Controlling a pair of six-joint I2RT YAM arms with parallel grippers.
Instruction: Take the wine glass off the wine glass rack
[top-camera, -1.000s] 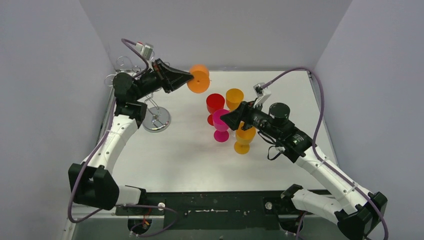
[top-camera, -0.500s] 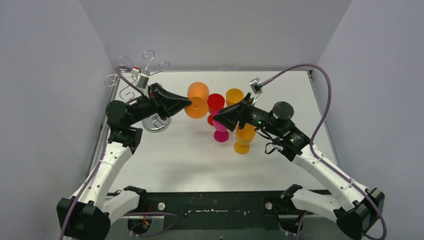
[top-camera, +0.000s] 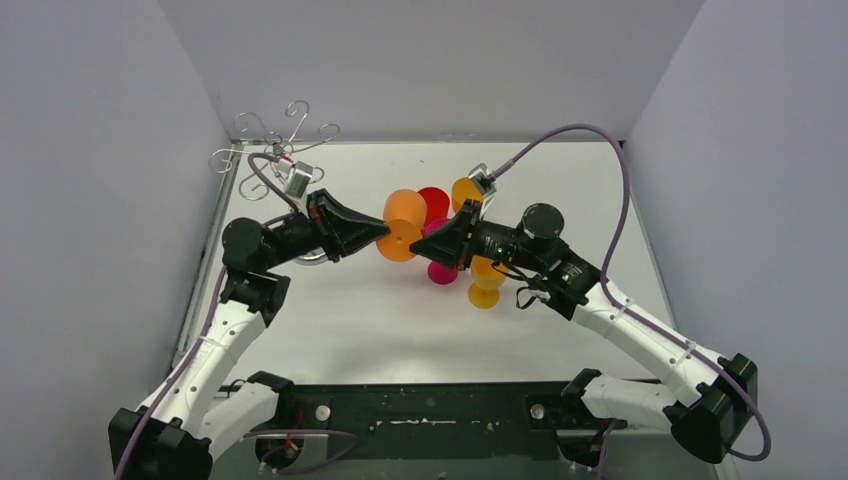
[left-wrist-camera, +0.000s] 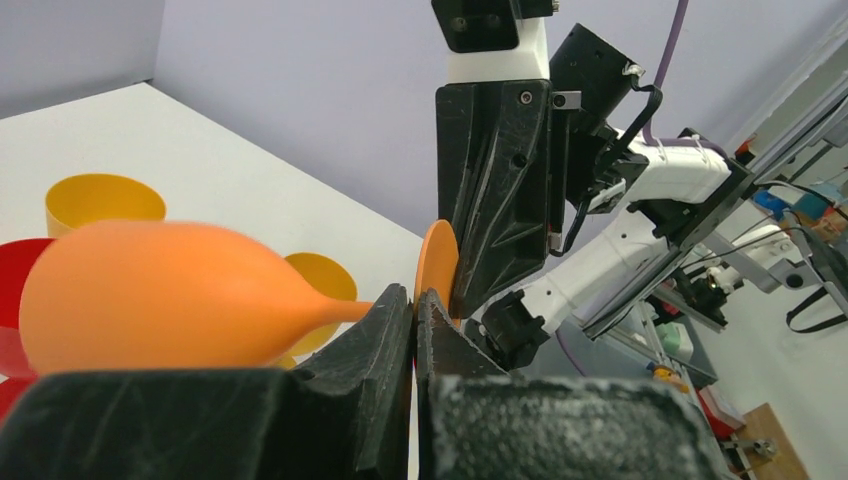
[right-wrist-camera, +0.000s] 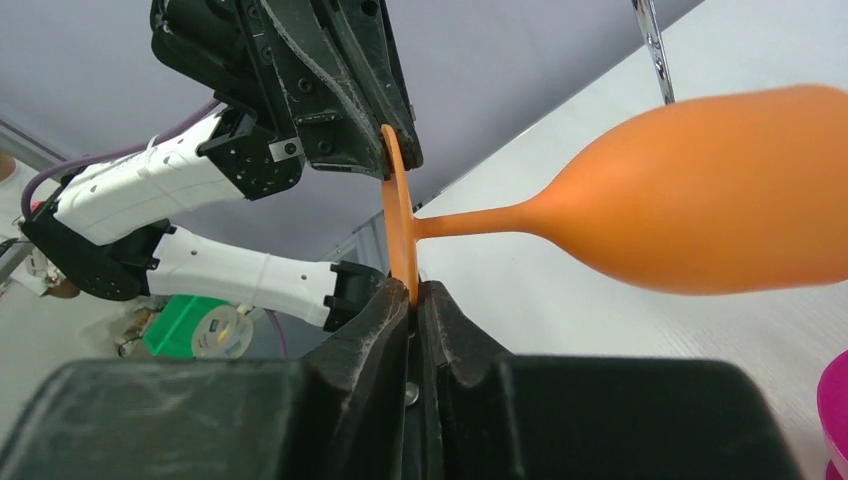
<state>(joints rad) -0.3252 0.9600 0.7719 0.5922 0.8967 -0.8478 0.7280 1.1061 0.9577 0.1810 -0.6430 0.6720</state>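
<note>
Your left gripper (top-camera: 385, 232) is clamped shut on the orange wine glass (top-camera: 404, 212), pinching the thin edge of its round foot. In the left wrist view the fingers (left-wrist-camera: 385, 320) are pressed together with only that rim between them. Your right gripper (top-camera: 427, 240) has its fingers closed down on the opposite edge of the same foot. The right wrist view shows the pads (right-wrist-camera: 392, 315) squeezed on the disc with no gap beside it, so both grippers are grasping the glass at once. The glass lies roughly on its side in the air between the two fingertips, with its stem free and its bowl pointing toward the far side of the table (top-camera: 350, 320). It is off the wine glass rack (top-camera: 296, 112) and well apart from it. The rack stands at the far left corner, with its curled wire arms above your left arm. Just behind and beside the held glass stand a red glass (top-camera: 434, 200), a yellow glass (top-camera: 466, 190), a pink glass (top-camera: 442, 270) and another orange one (top-camera: 487, 285), all upright on the table under your right gripper.
</note>
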